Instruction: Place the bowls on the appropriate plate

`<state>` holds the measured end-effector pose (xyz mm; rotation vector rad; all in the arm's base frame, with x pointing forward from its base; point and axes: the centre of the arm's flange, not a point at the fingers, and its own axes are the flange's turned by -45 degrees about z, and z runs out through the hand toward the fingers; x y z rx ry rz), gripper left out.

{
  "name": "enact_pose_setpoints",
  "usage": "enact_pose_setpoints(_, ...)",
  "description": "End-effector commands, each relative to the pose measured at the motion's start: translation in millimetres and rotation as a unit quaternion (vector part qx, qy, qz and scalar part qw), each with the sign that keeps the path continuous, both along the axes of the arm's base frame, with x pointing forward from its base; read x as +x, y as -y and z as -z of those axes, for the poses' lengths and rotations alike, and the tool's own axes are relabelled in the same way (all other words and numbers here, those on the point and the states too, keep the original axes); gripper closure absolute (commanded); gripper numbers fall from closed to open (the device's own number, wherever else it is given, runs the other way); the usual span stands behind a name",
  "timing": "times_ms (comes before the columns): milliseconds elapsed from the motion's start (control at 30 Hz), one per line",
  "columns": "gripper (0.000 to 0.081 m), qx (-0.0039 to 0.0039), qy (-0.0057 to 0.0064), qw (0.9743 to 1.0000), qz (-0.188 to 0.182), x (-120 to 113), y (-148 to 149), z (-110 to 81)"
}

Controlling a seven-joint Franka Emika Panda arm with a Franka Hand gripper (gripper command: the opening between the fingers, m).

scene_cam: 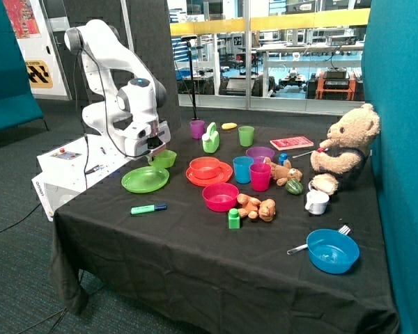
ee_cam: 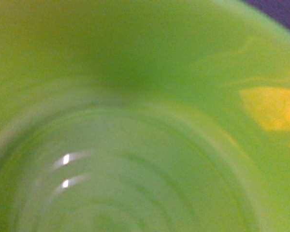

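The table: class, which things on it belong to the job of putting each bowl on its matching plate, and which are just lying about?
Job:
green bowl, at the pincer
green plate, bare
orange bowl, already on the orange plate

Lying about:
pink bowl
blue bowl
cups
marker
teddy

Lime green bowl (scene_cam: 164, 158) and green plate (scene_cam: 145, 179) — orange-red bowl (scene_cam: 205, 167) on orange plate (scene_cam: 210, 175) — black tablecloth (scene_cam: 195, 257).

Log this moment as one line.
claw: at green bowl | green plate: bare | orange bowl: on orange plate
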<state>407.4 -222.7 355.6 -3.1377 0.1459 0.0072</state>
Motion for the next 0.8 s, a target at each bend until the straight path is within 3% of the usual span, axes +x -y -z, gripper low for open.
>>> enact_pose_setpoints(0, 0.0808, -0.00037, 0.0023, 1.0, 0.009, -18, 15, 2.2)
enact_pose_setpoints(767, 0.0808, -0.0004, 0.0023, 0.9997, 0.023, -31, 58, 22.4)
